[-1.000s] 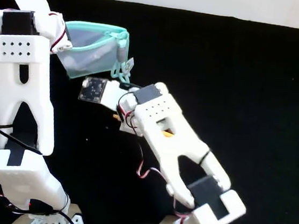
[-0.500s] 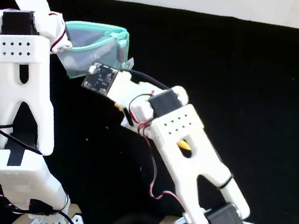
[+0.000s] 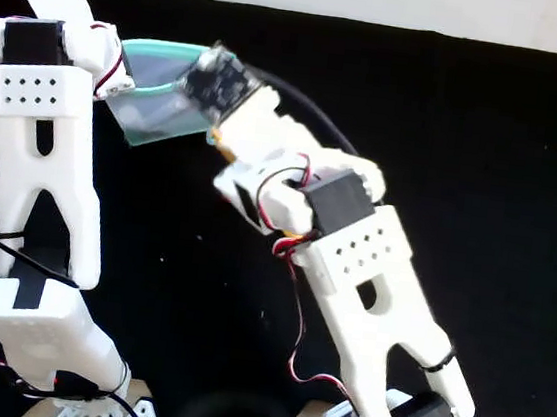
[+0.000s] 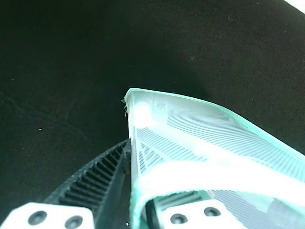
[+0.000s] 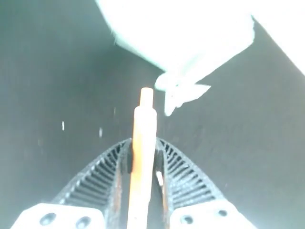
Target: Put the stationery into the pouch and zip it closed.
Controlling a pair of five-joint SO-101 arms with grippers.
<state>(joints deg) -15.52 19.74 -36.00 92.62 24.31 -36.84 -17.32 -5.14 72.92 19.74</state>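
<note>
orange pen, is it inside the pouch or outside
Outside. In the right wrist view the orange pen sits clamped in the right gripper, its tip short of the pouch.

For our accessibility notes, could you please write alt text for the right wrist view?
The right pincer is closed on an orange pen, whose tip points toward the pale green pouch just ahead. A black table lies beneath them.
</note>
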